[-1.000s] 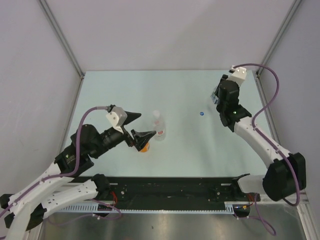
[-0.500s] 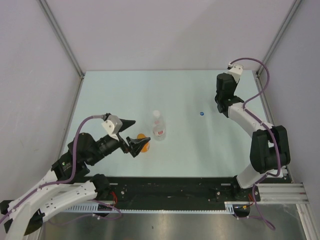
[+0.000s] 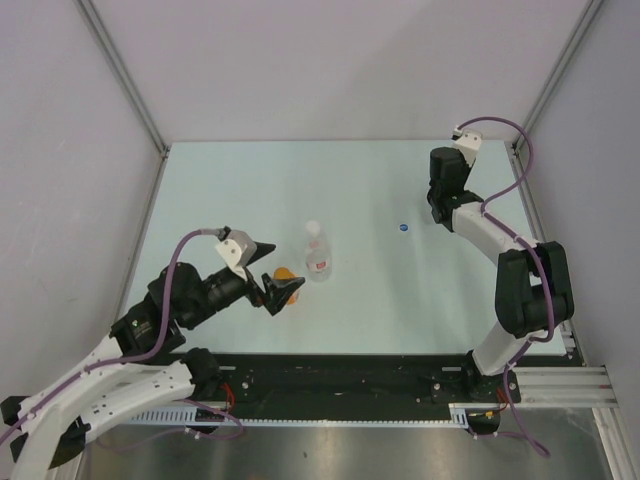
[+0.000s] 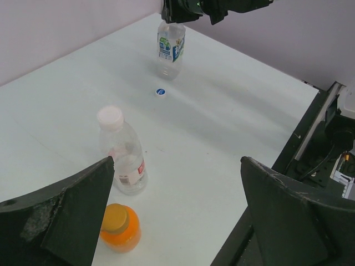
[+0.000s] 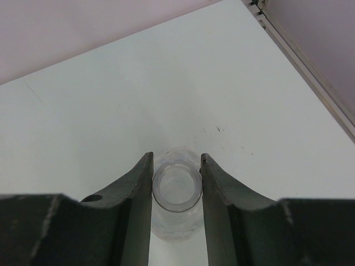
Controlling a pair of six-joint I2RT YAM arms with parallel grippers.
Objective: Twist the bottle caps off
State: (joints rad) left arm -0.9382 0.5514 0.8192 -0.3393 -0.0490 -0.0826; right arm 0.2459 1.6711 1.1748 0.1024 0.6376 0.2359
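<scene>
Left pincer (image 4: 177, 163), lower frame: spread wide, held nothing. Orange bottle (image 4: 119, 235), lower left: orange cap (image 4: 115, 219) still on. Red-label bottle (image 4: 126, 160), just behind: white cap (image 4: 110, 117) on. Blue cap (image 4: 160, 91) lay loose, mid-frame. Blue-label bottle (image 4: 170, 49), top: uncapped, right pincer (image 5: 176, 166) clasped its neck. One of three done. Label print was unreadable.

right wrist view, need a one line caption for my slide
Jaws of the right gripper clamp the neck of the uncapped clear bottle.
</scene>
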